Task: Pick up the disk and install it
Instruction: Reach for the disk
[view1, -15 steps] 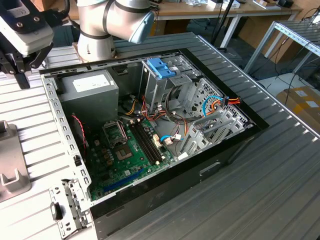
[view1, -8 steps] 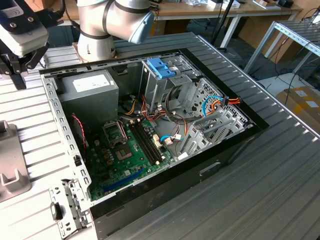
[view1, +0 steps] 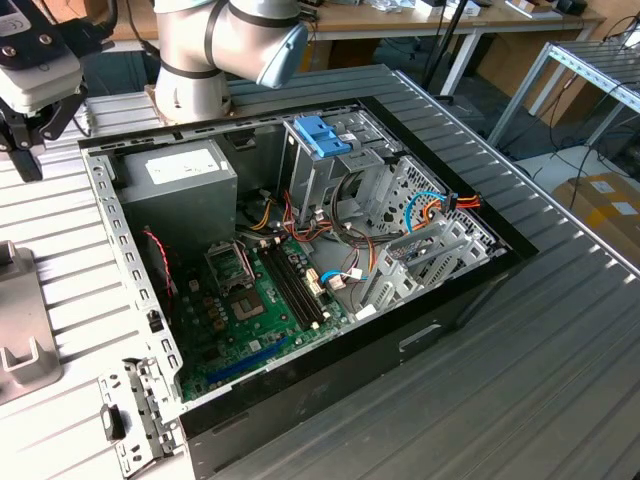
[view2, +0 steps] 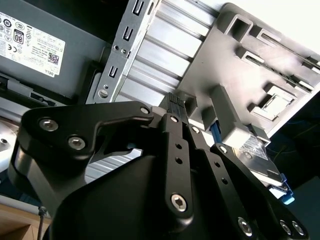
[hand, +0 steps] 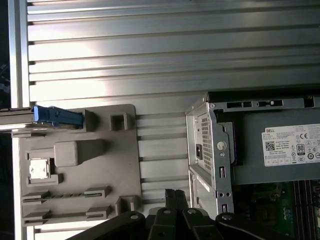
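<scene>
Disk (hand: 55, 116) with blue side rail

One computer case (view1: 440, 310), one power supply (view1: 180, 180), one grey fixture (hand: 75, 165), one disk (view2: 256, 150) and one gripper (view2: 178, 104) are counted

Open computer case (view1: 420, 330) on slatted table (view1: 560, 380). Power supply (view1: 180, 180) in its far corner on exterior view's left, motherboard (view1: 250, 320) before it. Holder (hand: 100, 175) beside case, disk (hand: 57, 116) at holder's edge.

Ribbed bare-metal table (hand: 150, 50) gleams beneath a matt grey plastic fixture (hand: 125, 165); the computer case (view1: 110, 230) is dull unpainted metal, the gripper (view2: 176, 102) matt black metal.
</scene>
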